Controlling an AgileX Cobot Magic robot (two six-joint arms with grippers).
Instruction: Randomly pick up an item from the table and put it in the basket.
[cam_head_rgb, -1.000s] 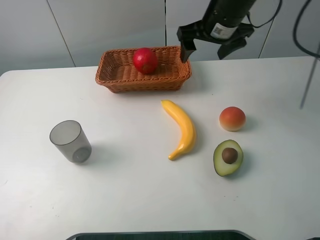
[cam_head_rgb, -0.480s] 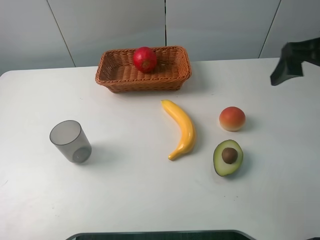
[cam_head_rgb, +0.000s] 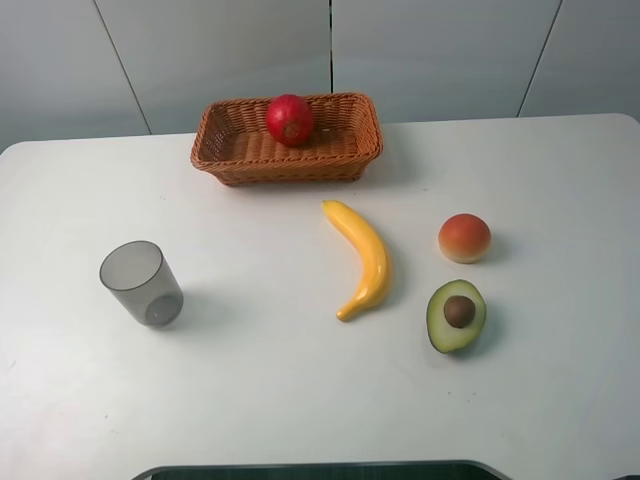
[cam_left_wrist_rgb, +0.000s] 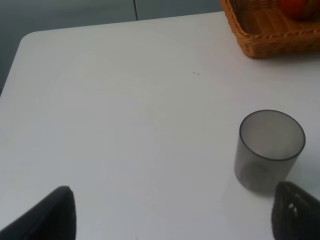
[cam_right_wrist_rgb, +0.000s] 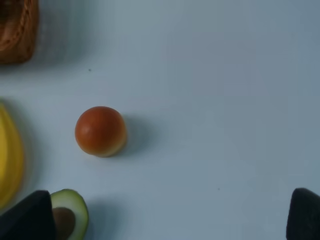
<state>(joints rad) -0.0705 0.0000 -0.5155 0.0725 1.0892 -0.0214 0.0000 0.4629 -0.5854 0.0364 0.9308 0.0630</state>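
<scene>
Both claws, left claw (cam_left_wrist_rgb: 170, 215) and right claw (cam_right_wrist_rgb: 170, 217), spread wide, empty above the white surface (cam_head_rgb: 270, 400). Far back, the glossy red apple (cam_head_rgb: 289, 120) sits in the wicker basket (cam_head_rgb: 240, 150), stem probably forward. The right arm has left the overhead view.

Glossy red apple (cam_head_rgb: 290, 119) sits inside wicker basket (cam_head_rgb: 230, 165), against far wall; basket at far edge of white table (cam_head_rgb: 300, 390).
</scene>
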